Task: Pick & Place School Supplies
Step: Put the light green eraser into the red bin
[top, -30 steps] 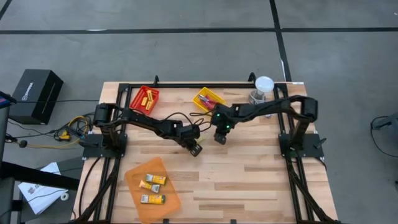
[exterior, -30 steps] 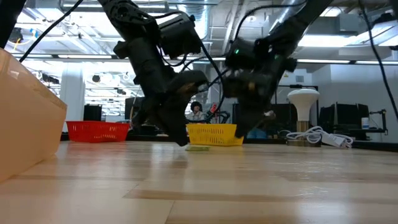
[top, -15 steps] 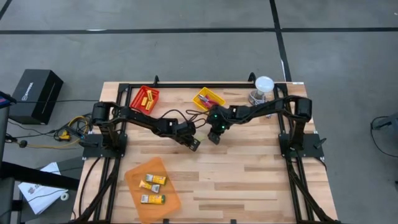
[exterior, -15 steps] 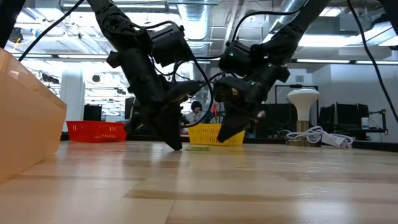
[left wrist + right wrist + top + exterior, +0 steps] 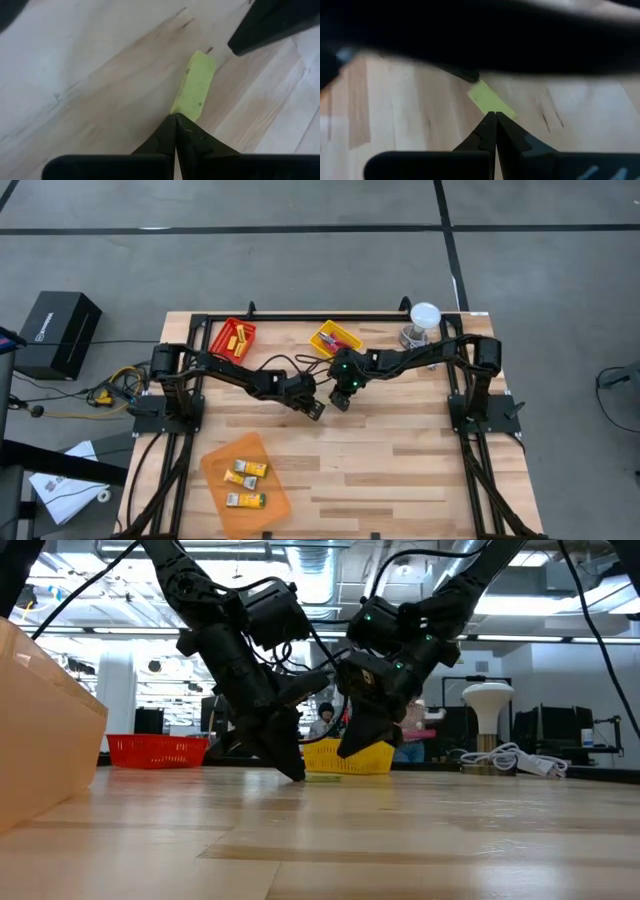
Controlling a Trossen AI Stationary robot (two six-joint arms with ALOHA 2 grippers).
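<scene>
**Both grippers converge on a flat yellow-green stick**

The yellow-green stick (image 5: 194, 86) lies flat on the bare surface near its middle, nearer the far edge, just in front of the yellow tray (image 5: 335, 340). It looks light, thin and stiff, probably slippery to pinch; the long sides look like the best hold. The left gripper (image 5: 175, 120) touches one end, fingers together. The right gripper (image 5: 491, 119), also pressed together, slants down close beside it.

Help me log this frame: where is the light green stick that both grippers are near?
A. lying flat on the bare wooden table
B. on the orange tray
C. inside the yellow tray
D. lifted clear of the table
A: the left wrist view shows the green stick lying flat on the wooden table, with the left gripper shut at its end.
</scene>
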